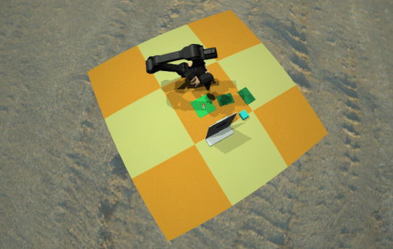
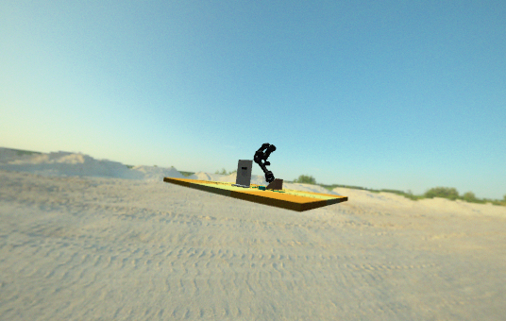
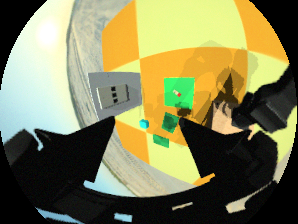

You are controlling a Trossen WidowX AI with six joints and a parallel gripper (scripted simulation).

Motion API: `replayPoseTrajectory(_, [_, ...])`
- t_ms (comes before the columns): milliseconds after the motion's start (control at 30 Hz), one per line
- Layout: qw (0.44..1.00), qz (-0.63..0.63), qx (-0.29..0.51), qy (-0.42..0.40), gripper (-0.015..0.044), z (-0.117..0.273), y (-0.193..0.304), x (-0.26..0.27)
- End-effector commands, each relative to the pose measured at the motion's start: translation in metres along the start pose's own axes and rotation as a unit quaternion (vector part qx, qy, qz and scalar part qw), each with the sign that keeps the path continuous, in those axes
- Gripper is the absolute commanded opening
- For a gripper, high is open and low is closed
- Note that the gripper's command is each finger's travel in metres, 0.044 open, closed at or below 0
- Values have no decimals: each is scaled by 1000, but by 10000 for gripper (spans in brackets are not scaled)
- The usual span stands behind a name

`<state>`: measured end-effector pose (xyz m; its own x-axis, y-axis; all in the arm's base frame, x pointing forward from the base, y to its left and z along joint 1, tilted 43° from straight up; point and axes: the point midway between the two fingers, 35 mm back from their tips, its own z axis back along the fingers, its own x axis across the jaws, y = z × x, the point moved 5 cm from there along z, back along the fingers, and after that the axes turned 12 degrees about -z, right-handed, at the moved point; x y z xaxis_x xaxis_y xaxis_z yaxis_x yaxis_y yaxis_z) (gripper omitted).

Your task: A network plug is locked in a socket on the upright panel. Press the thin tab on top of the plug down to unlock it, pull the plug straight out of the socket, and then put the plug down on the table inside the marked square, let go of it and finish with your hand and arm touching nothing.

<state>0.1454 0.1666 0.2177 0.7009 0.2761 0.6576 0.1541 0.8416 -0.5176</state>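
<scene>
The small plug, white with a red part point(image 1: 203, 105) point(image 3: 177, 93), lies inside the bright green marked square point(image 1: 199, 113) point(image 3: 170, 102), away from its edges. The grey upright panel point(image 1: 212, 132) point(image 2: 244, 176) point(image 3: 134, 80) stands beyond the square. Its socket block point(image 3: 104, 95) shows several dark openings in the wrist view, with no plug seen in them. My gripper point(image 3: 148, 119) is open, its fingers wide apart and empty. It is above the table and back from the plug, toward the arm's base, touching neither plug nor panel. The plug's tab is too small to make out.
Two darker green patches point(image 1: 226, 99) point(image 1: 246, 96) point(image 3: 170, 122) point(image 3: 161, 141) lie beside the marked square. A cyan cube point(image 1: 243, 114) point(image 3: 144, 124) stands near the panel's end. The arm's shadow falls over part of the checkered table point(image 1: 151, 205).
</scene>
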Motion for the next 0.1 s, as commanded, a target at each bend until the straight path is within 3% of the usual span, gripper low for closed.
replayPoseTrajectory(0, [1000, -1, 0, 2, 440, 0, 0, 0])
replayPoseTrajectory(67, [1000, -1, 0, 2, 440, 0, 0, 0])
